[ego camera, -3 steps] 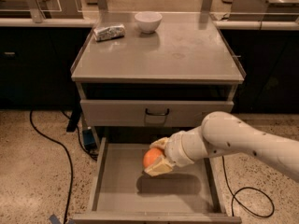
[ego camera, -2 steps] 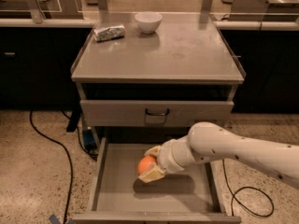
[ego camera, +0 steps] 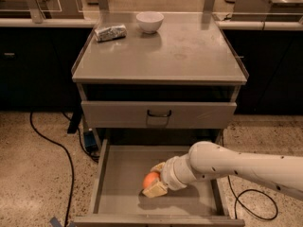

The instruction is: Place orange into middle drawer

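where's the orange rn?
Camera view: the orange is low and centre, inside the open middle drawer, close to its floor. The gripper, reaching in from the right, holds it.

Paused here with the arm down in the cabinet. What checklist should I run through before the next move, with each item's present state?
1. Is the middle drawer pulled open: ok.
2. Is the orange held between the fingers of the gripper: ok.
3. Is the gripper inside the drawer walls, low over the floor: ok.
4. Is the orange touching the drawer floor: cannot tell.
5. Is the arm apart from the handled drawer above: ok.
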`<state>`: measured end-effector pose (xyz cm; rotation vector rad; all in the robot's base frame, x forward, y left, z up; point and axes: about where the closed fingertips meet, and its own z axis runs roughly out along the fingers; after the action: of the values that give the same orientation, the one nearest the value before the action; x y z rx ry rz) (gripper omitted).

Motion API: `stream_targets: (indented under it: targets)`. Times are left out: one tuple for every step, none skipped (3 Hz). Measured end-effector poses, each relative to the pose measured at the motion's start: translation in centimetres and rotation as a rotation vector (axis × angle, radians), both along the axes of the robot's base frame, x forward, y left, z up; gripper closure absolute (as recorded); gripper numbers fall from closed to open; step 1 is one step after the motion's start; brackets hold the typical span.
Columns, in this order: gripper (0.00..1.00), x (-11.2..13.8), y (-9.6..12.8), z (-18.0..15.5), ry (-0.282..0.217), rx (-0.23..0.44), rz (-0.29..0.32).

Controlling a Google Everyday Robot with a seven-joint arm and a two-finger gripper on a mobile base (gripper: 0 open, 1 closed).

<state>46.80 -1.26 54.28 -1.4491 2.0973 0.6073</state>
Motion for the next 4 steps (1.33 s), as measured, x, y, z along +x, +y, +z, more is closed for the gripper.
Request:
stream_targets:
  targets:
    - [1.0,0.0,0.0,0.0,0.0,0.0,0.0]
    - [1.0,0.5,0.2,-1.2,-0.033,0.014,-0.037]
    - [1.0,2.9,0.9,-4.7,-0.08,0.012,-0.091]
    - [1.0,6.0,1.0,-8.6,-0.097,0.002,-0.167]
